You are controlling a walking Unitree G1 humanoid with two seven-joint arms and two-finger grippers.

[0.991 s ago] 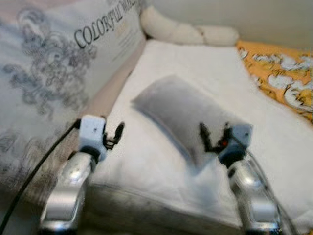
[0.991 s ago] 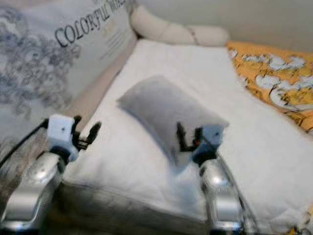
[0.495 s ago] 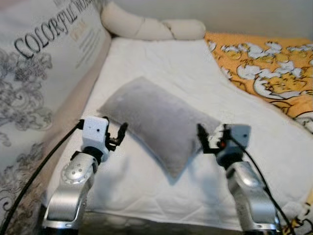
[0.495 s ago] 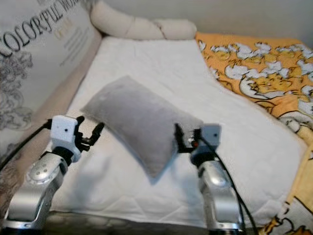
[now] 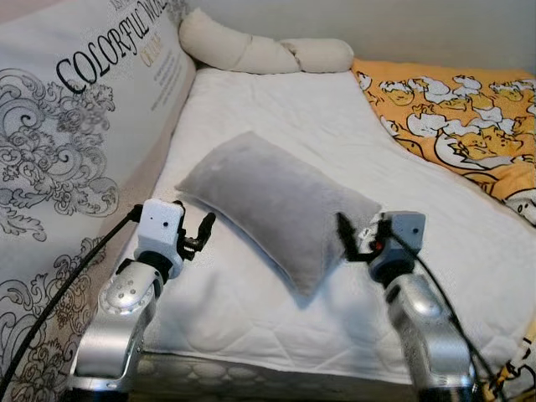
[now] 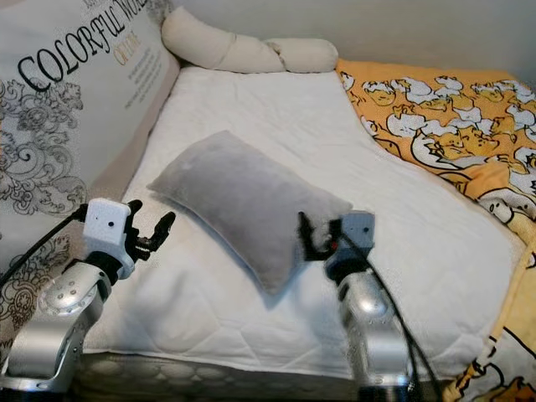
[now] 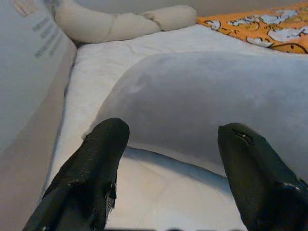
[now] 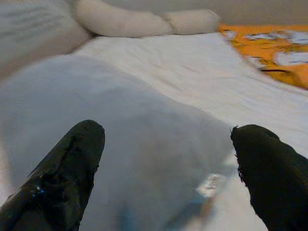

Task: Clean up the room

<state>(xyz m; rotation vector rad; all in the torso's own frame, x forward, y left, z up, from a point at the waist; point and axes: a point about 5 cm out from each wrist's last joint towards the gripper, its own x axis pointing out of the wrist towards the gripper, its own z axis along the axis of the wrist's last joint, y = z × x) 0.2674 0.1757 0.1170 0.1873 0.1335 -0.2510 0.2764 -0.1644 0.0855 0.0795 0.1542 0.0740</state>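
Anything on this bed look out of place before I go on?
Yes: the grey pillow lies diagonally mid-mattress, away from the knotted cream cushion at the head. The orange blanket is bunched along the robot's right side.

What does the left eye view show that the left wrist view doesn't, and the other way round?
Left eye view alone: both silver arms, the left end effector and right end effector flanking the grey pillow, and the large printed cushion's lettering.

Left wrist view alone: a close look between the left end effector's open black fingers at the pillow's near edge.

Shared: the pillow, white mattress, cream bolster, orange patterned blanket.
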